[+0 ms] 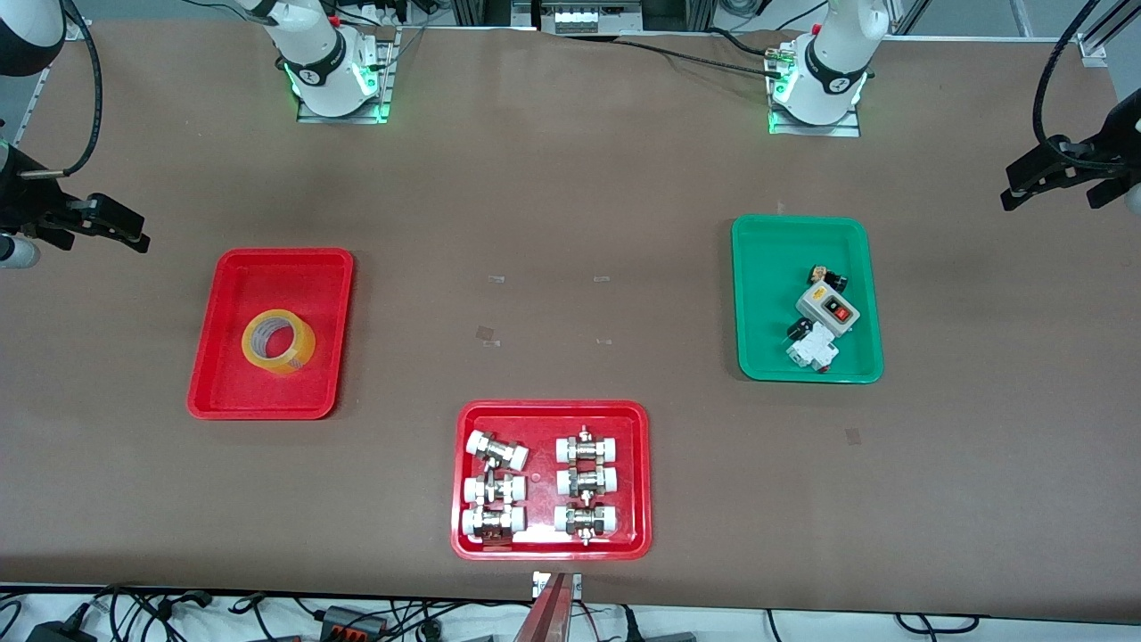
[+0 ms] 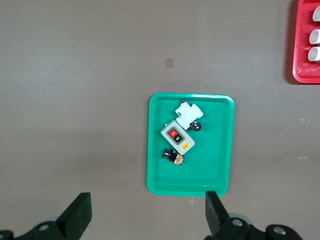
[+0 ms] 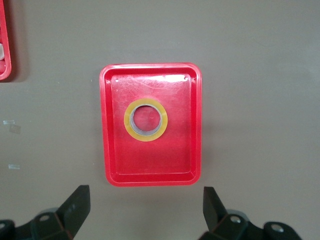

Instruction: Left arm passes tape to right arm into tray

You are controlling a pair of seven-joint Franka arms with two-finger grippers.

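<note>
The tape (image 1: 299, 357), a yellow roll with a pale core, lies flat in the plain red tray (image 1: 223, 357) toward the right arm's end of the table. The right wrist view looks straight down on the tape (image 3: 127, 120) in the middle of the tray (image 3: 175, 155). My right gripper (image 1: 134, 230) hangs open and empty above the bare table beside that tray, its fingertips (image 3: 80, 197) apart from the rim. My left gripper (image 1: 1012, 187) hangs open and empty at the left arm's end of the table, with nothing between its fingers (image 2: 80, 205).
A green tray (image 1: 767, 267) with a switch box and small electrical parts lies toward the left arm's end, also seen as the green tray (image 2: 215, 150). A second red tray (image 1: 539, 481) with white-capped metal fittings sits nearest the front camera, mid-table.
</note>
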